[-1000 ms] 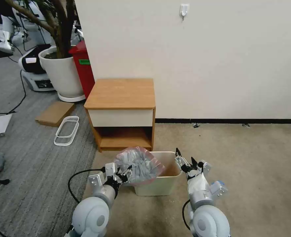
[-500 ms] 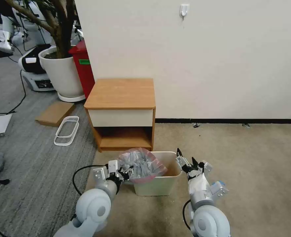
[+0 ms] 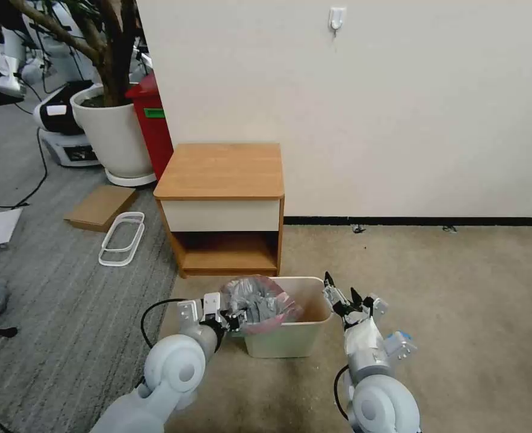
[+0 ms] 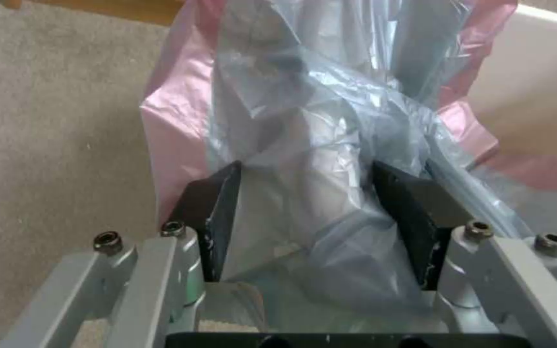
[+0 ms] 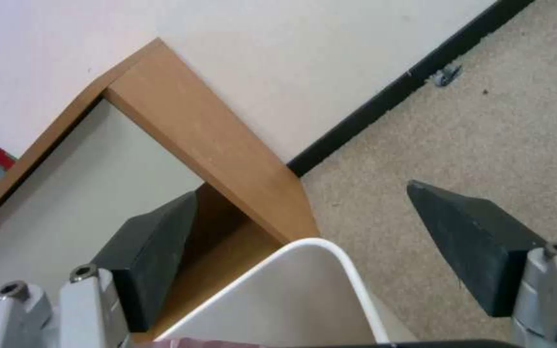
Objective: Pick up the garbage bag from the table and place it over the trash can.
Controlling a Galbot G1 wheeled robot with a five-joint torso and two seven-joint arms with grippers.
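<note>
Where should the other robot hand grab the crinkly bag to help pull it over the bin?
Probably the garbage bag's loose pink edge, coming from the right side over the trash can; the right gripper waits there with open jaws, and that edge is free.

Crumpled grey garbage bag — pink-edged — bunched over the cream trash can's left rim.

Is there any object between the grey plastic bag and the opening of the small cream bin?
Nothing visible stands between them. The thin grey garbage bag with pink edge, between the left gripper's fingers, hangs over the left part of the cream plastic trash can. The right gripper waits open beside the right rim.
</note>
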